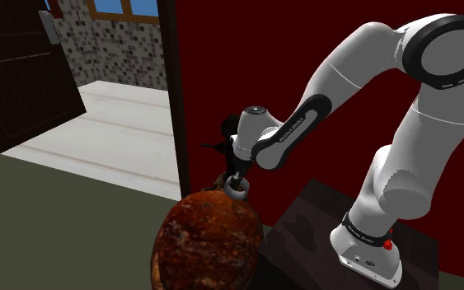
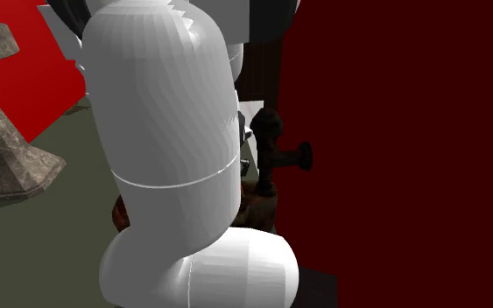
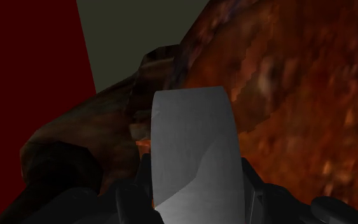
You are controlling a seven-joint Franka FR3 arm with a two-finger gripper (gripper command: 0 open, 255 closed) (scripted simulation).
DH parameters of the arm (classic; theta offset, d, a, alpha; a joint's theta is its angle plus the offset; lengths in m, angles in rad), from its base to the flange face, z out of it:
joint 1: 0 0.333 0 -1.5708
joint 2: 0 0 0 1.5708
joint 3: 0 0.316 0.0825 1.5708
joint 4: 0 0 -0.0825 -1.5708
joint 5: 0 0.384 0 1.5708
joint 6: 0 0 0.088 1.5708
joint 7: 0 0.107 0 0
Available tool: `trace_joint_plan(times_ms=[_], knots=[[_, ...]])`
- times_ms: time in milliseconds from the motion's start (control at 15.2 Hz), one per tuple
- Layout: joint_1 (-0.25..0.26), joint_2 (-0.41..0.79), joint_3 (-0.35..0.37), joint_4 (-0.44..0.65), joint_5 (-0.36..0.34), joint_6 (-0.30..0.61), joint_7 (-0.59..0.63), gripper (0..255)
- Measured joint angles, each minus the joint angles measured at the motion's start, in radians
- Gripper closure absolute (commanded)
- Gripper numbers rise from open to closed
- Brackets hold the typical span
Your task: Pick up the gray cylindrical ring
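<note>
A dark red wall (image 1: 222,49) backs the scene. An olive floor (image 1: 57,214) runs to a doorway at the shoulder view's left, where a dark door (image 1: 16,74) stands open on a pale-floored room. The gripper (image 1: 236,183) points down over a rust-brown mottled lump (image 1: 209,243) beside the stand (image 1: 304,222) and is clamped on the grey ring (image 1: 239,189). In the wrist view the ring (image 3: 193,140) sits between the black fingers (image 3: 130,203), its curved wall rising past their tips, and they press it from both sides with no gap showing. The ring is at the lump's top, but I cannot tell whether it touches the lump or hangs just clear. Beyond the ring the wrist view shows the lump's orange-brown surface (image 3: 285,95) and a separate dark brown knobbed object beside it. In the second exterior view the arm's white link (image 2: 165,131) blocks most of the scene. A dark knobbed object shows past its edge against the wall, with part of the lump below it, and a stone-like base (image 2: 3,140) is cut off at that view's left.
</note>
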Motion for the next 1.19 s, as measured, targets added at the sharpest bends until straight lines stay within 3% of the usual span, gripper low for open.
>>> trace_joint_plan(times_ms=[528, 1188], knots=[[0.000, -0.007, 0.000, 0.001, 0.002, -0.009, -0.003, 255], [0.004, -0.135, 0.000, 0.020, 0.026, -0.157, -0.021, 255]])
